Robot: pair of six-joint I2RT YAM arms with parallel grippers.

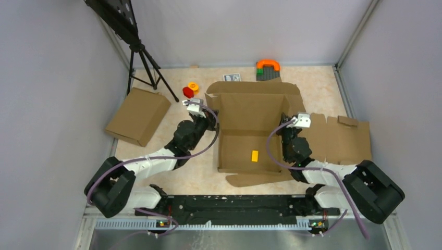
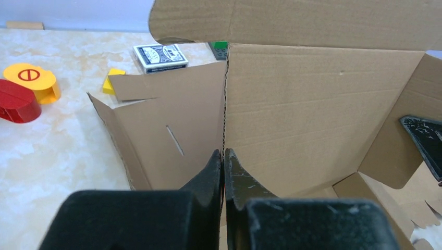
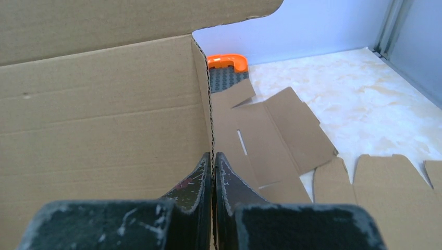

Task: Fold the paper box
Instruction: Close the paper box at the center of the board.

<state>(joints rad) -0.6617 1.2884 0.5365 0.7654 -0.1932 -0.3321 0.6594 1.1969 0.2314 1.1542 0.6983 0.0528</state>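
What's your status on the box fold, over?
Left hand shut on left side of paper box. Right hand shut on right side. Back wall up. Orange block lying inside.

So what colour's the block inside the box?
Yellow-orange. The block, lying in the paper box, shows best in the top external view.

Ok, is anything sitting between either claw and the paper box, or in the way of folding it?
Nothing between them: the left claw and right claw each pinch an upright side wall of the paper box. A small yellow block lies on the box floor, which might obstruct flaps folding inward.
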